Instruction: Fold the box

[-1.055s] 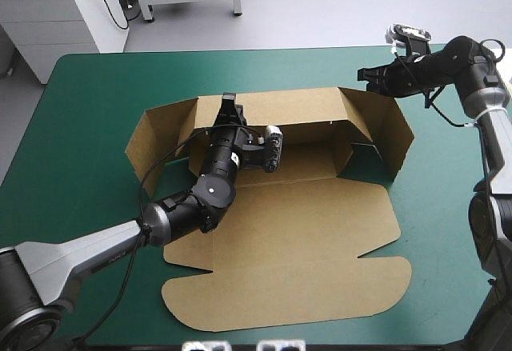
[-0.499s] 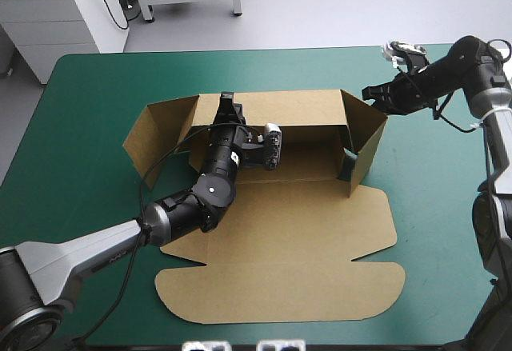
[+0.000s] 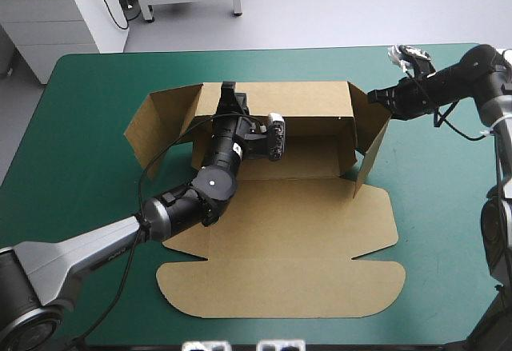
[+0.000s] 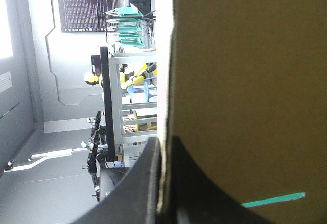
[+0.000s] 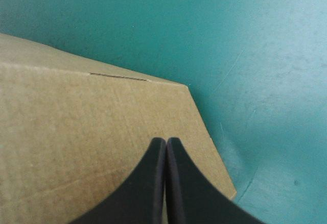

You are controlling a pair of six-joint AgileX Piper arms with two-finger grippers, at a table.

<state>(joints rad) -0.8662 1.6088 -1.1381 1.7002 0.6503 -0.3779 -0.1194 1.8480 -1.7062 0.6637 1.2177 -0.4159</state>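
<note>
Box [image 3: 280,231], back wall raised, pinched by left gripper [image 4: 162,141]; right gripper [image 5: 166,141] pressed together at its side flap

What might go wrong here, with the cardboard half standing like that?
1. The left gripper pinches only the top edge of the back wall of the box; the board may slip or bend, and the wall would drop.
2. The right gripper, shut, seems only to push the right flap from outside; it may slide off and the flap fall open.
</note>
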